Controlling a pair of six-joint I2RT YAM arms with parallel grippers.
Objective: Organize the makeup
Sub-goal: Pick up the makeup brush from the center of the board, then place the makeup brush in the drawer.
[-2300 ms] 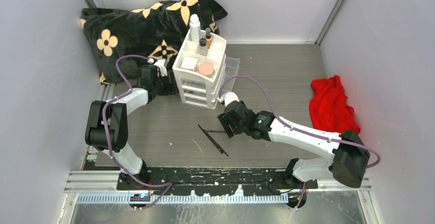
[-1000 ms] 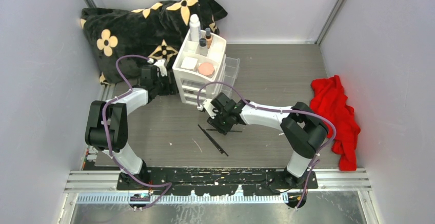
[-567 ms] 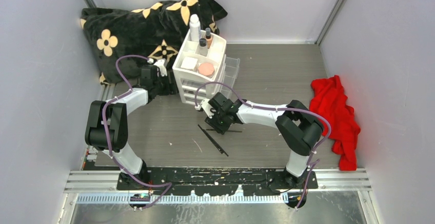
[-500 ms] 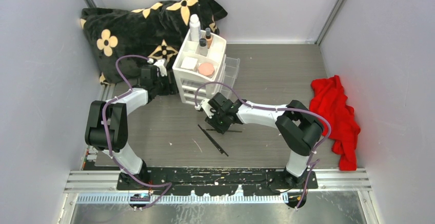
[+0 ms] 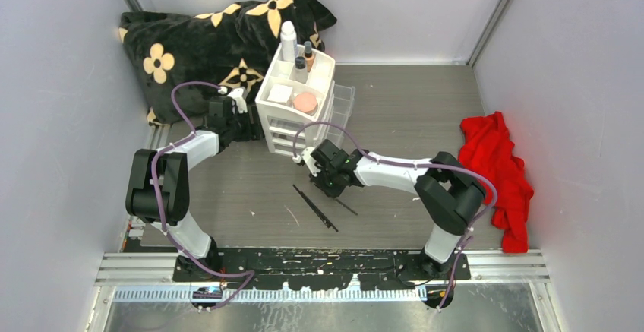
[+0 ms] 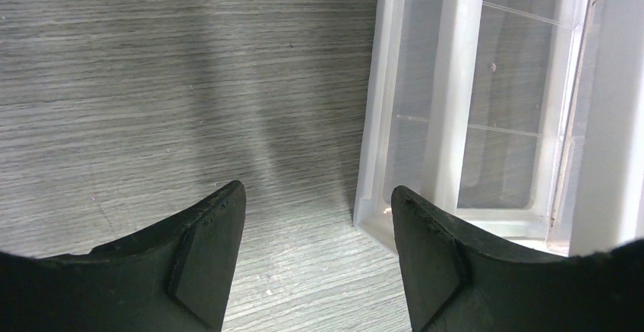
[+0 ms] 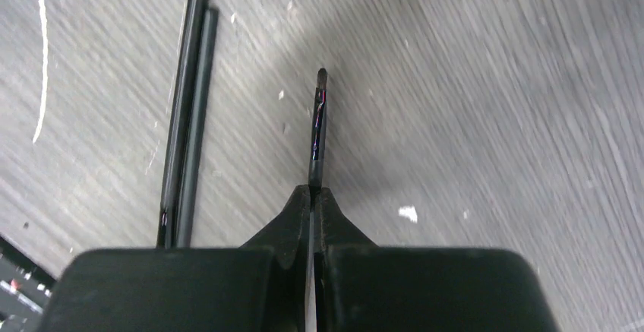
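Right claw (image 7: 313, 191) pinched tight on a thin black pencil (image 7: 319, 131) near the middle of the table (image 5: 410, 104), a little toward the near edge; the pencil's rear end is buried between the fingers, and the blurred wrist view leaves it unclear whether its rounded tip touches the wood-grain top. A thin reddish line shows along the pencil's glossy shaft. Two more black pencils (image 7: 184, 112) lie side by side, touching, just to its left, their lower ends cut off by the claw's body; a thin pale sliver (image 7: 38, 58) beyond them is too small to identify. Left claw (image 6: 315, 195) stands spread wide and holds nothing, low by the left side of the white drawer unit (image 5: 292, 123), whose corner sits just beside one finger (image 6: 425, 248). What lies in the clear drawers cannot be made out. The unit stands toward the far edge, left of centre, and its top tray carries a tall white bottle (image 5: 288, 41), two tan dark-capped bottles (image 5: 301, 66), a white square box (image 5: 280, 93) and a pink compact (image 5: 305, 102). A black flowered blanket (image 5: 205, 36) fills the far left corner; a red cloth (image 5: 494, 157) lies by the right edge
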